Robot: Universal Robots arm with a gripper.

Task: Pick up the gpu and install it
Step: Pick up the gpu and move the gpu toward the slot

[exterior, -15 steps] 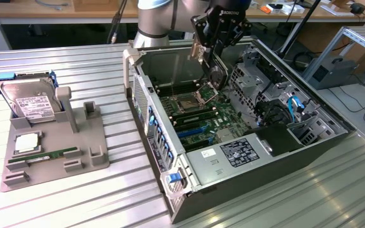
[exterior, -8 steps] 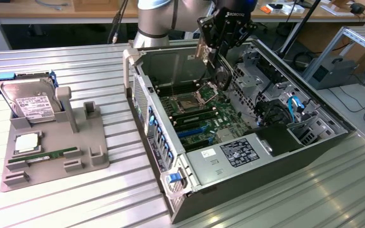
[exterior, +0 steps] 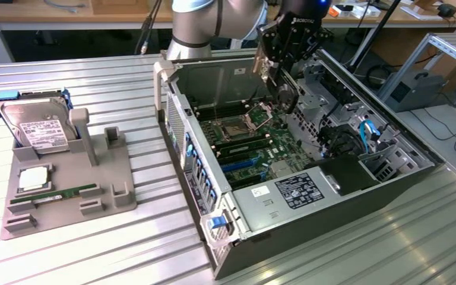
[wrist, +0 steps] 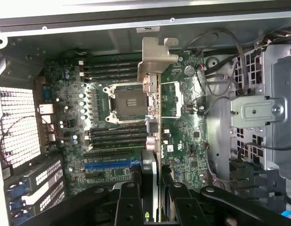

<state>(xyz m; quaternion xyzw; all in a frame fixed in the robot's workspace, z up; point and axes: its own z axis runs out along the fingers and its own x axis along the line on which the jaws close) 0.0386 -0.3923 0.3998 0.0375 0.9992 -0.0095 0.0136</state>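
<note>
Wrist view: gripper [wrist: 152,190] closed on gpu [wrist: 154,89], edge-on, over motherboard [wrist: 112,141] inside open case [wrist: 112,41]. Exterior view adds hard drive [exterior: 38,122] on tray [exterior: 109,178], well away.

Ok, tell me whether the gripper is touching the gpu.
Touching. In the wrist view the gripper clamps the gpu, a finger against each face.

The end effector [exterior: 285,95] carries white lettering on its body that reads "ROBOTIQ". The white label [exterior: 43,134] on the hard drive [exterior: 22,113] and the black label [exterior: 301,191] on the power supply [exterior: 279,205] bear print too small to read.
</note>
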